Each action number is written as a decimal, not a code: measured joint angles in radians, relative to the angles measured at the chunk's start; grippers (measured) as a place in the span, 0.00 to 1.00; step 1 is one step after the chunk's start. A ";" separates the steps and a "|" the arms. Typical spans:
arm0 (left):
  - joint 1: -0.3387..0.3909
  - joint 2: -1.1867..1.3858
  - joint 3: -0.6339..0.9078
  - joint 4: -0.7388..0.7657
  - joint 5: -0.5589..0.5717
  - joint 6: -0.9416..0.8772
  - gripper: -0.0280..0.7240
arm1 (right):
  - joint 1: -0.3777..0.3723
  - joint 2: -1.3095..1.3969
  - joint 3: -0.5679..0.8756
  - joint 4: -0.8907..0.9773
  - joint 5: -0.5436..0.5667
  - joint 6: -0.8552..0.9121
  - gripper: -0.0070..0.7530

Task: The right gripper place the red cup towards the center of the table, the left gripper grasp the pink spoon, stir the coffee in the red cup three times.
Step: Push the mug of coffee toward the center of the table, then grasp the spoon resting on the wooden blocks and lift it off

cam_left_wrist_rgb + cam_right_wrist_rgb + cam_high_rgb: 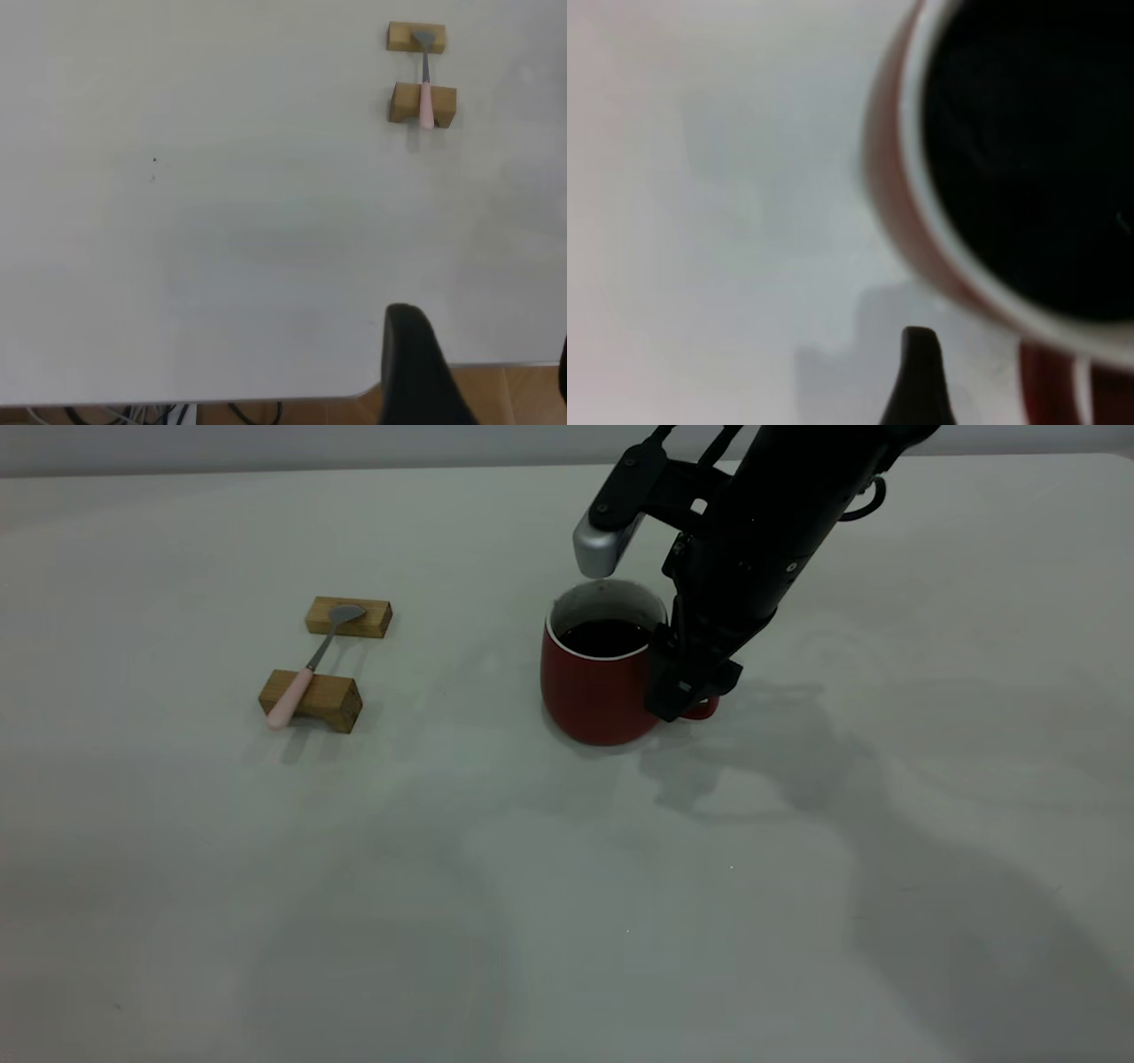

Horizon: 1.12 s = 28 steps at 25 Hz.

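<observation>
Exterior view: the red cup [595, 686] stands upright near the middle of the table [567, 886], holding dark coffee [604, 638] below its white rim. The right gripper [684, 691] reaches down at the cup's handle side, its fingers around the handle; a red part of the handle shows past the fingertips, and they are not yet clamped on it. To the left, well apart from the cup, the pink spoon [312, 662] lies across 2 wooden blocks [312, 701], bowl on the far block, pink handle on the near one.

Left wrist view: the left gripper [483, 372] hangs over the table's near edge, far from the spoon [425, 84] and blocks [403, 102]; its 2 fingers stand spread apart, holding nothing.

Right wrist view: the cup [895, 221] fills the frame's corner with coffee [1028, 159], 1 dark fingertip [917, 372] just beside its wall.
</observation>
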 joint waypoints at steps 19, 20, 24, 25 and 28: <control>0.000 0.000 0.000 0.000 0.000 0.000 0.65 | -0.043 -0.736 0.033 -0.514 0.784 1.146 0.86; 0.000 0.000 0.000 0.000 0.000 0.000 0.65 | -0.043 -0.774 0.053 -0.511 0.784 1.152 0.86; 0.000 0.000 0.000 0.000 0.000 0.000 0.65 | -0.043 -0.950 0.194 -0.508 0.789 1.157 0.85; 0.000 0.000 0.000 0.000 0.000 0.000 0.65 | -0.043 -1.003 0.240 -0.508 0.790 1.163 0.85; 0.000 0.000 0.000 0.000 0.000 0.000 0.65 | -0.043 -1.168 0.373 -0.514 0.793 1.216 0.84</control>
